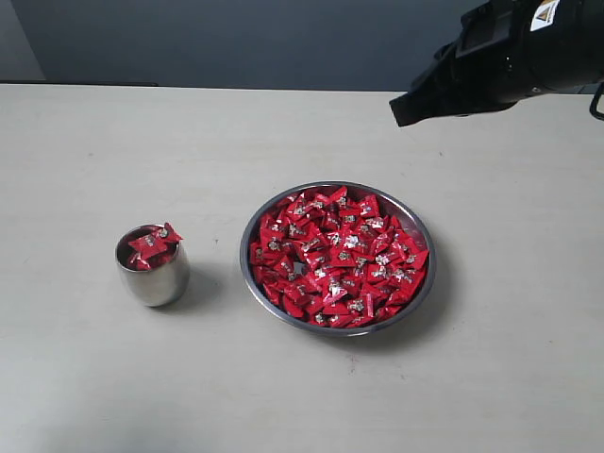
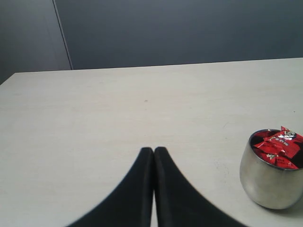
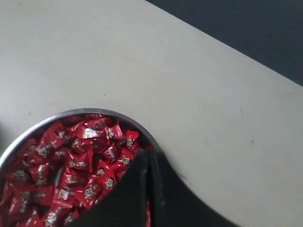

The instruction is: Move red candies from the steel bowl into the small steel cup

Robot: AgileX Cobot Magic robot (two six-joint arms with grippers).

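The right gripper's [image 3: 149, 155] 2 black fingers are pressed together tip to tip with nothing between them. Seen from its wrist camera, the tips line up with the rim of the wide, shallow, shiny steel bowl [image 3: 71, 113], at the edge of the heap of small red-wrapped candies with silvery marks [image 3: 80, 161]. In the exterior view this gripper [image 1: 401, 111] hangs in the air above the pale table [image 1: 283, 142], beyond the bowl [image 1: 330, 329] and apparently clear of it, though its height is hard to judge.

The candies [image 1: 335, 255] fill the bowl almost to its rim. The small, rounded, mirror-polished steel cup [image 1: 156, 283] stands apart from the bowl on its left in the exterior view, and holds a few red candies, 1 of them poking above its lip.

The left gripper [image 2: 153, 150] is likewise clenched and empty, over bare table, with the cup [image 2: 270, 184] near it but not touching.
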